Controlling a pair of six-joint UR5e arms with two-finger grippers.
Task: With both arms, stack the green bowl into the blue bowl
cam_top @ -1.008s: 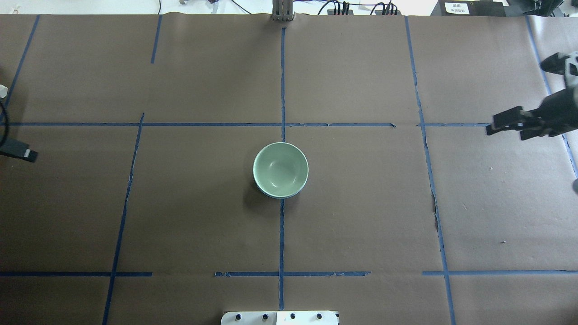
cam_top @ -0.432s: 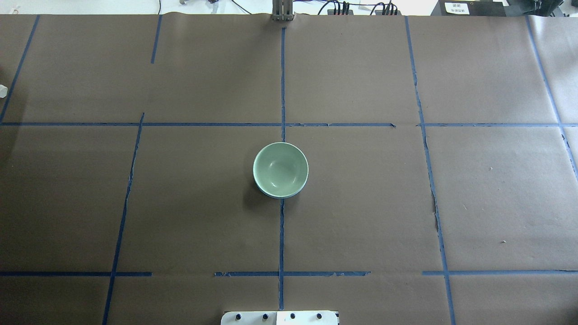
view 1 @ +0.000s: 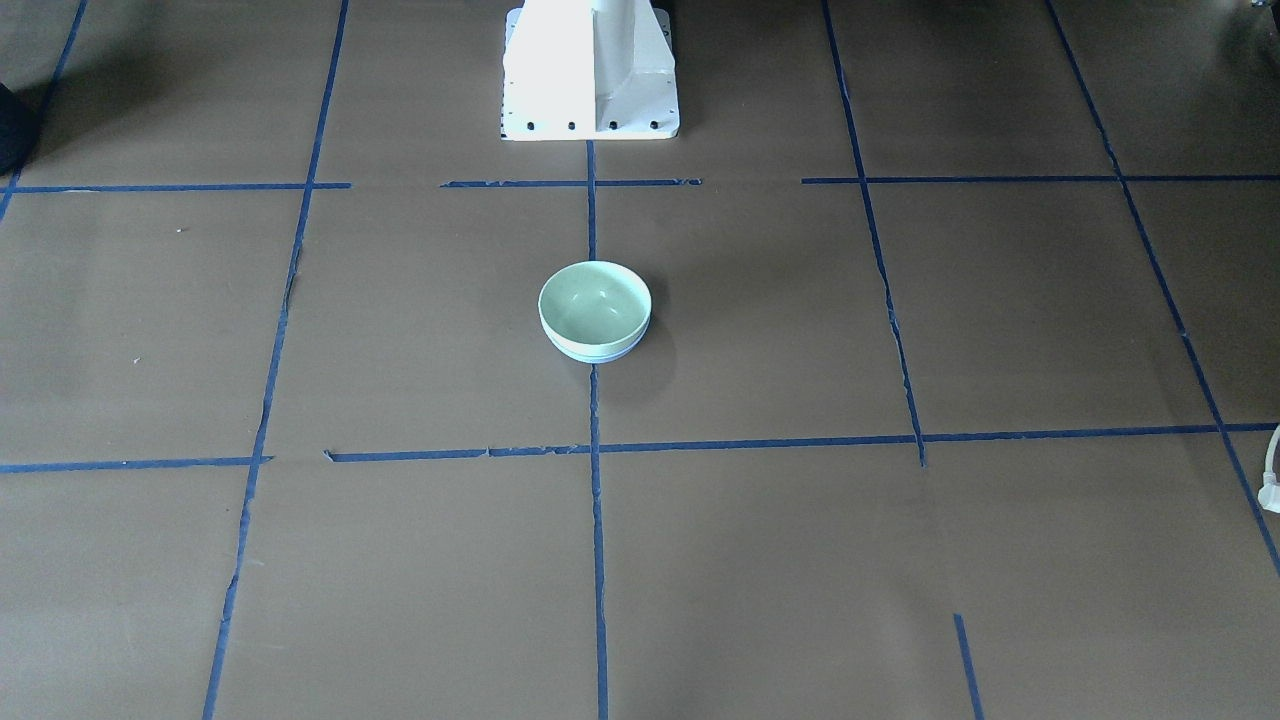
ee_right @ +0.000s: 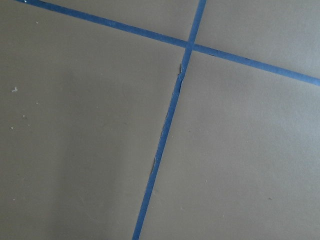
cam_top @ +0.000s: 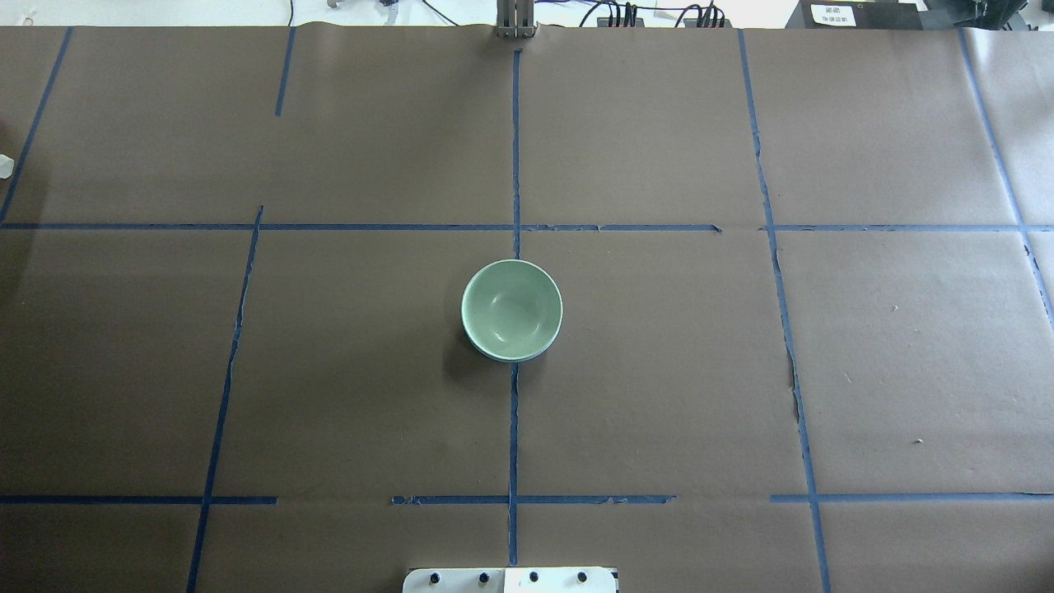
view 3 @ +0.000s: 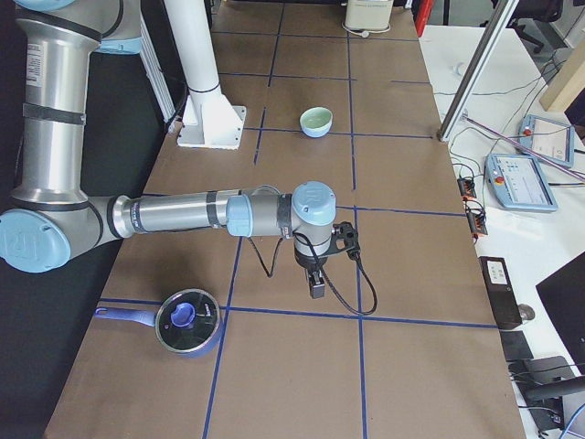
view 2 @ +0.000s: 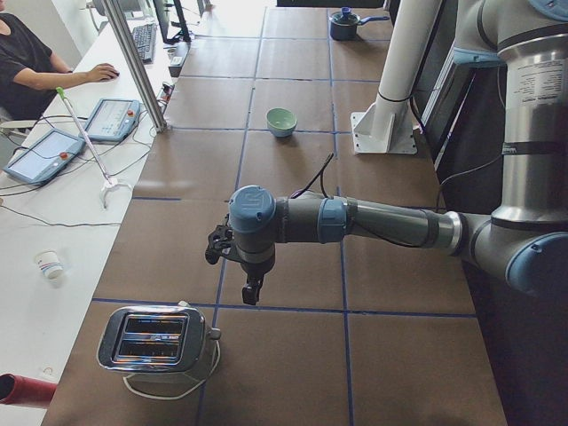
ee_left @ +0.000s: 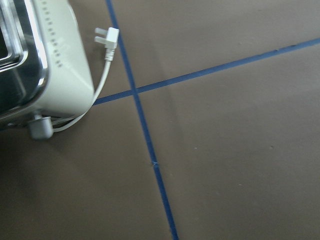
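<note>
The green bowl sits nested inside the blue bowl at the table's middle. Only a thin strip of the blue bowl shows under it. The stack also shows in the front-facing view, green bowl over blue bowl, and far off in the side views. My left gripper hangs over the table's left end, far from the bowls. My right gripper hangs over the right end. I cannot tell whether either is open or shut. The right wrist view shows only table; the left one also shows part of the toaster and its plug.
A toaster with a loose plug stands at the left end near my left gripper. A blue lidded pot sits at the right end. The white pedestal is behind the bowls. An operator sits beside the table.
Both grippers, seen at the overhead view's left and right edges a second ago, have moved outward and left that view. The stacked bowls have not moved.
</note>
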